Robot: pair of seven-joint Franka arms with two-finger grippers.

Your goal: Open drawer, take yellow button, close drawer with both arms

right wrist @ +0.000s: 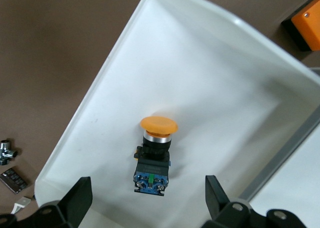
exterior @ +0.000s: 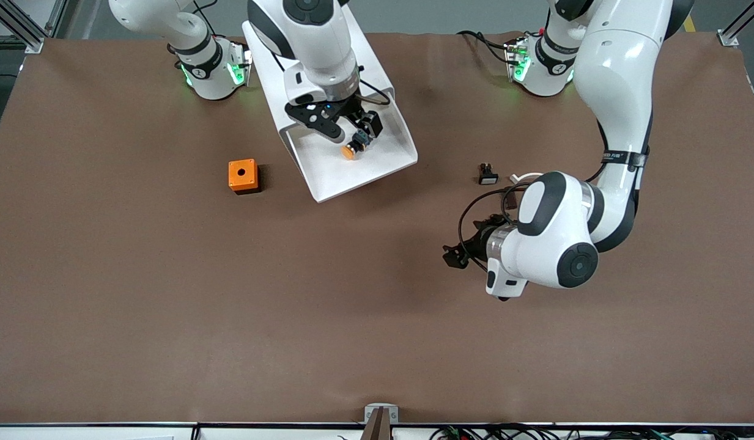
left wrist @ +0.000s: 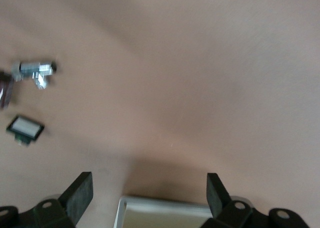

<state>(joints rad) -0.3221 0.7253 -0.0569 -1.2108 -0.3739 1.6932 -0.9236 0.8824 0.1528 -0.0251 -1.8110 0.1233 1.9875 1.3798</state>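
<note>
Your button (right wrist: 153,155) lies on its side on the floor of the pulled-out drawer (exterior: 377,174), about midway across the tray. It looks small, light and rigid: a smooth domed orange cap on a metal collar, then a squarer dark blue-black body. The cap will probably be slippery and let the pads skid, so take it across the flat sides of the body, where two fingers can seat squarely. The right gripper (exterior: 351,131) hangs directly over it with its jaws spread wide, one finger to each side of the button and neither touching it; nothing is held. The tray floor is smooth white plastic, so expect the button to slide or roll if you nudge it before you close. You have room on both sides, since the drawer's walls stand well clear of the fingers. The left gripper (exterior: 456,255) is moving well above the bare brown table toward the left arm's end, also spread and empty. A small black part with a white face (exterior: 487,175) lies on the mat near it, and an orange cube (exterior: 243,175) sits beside the drawer toward the right arm's end.
</note>
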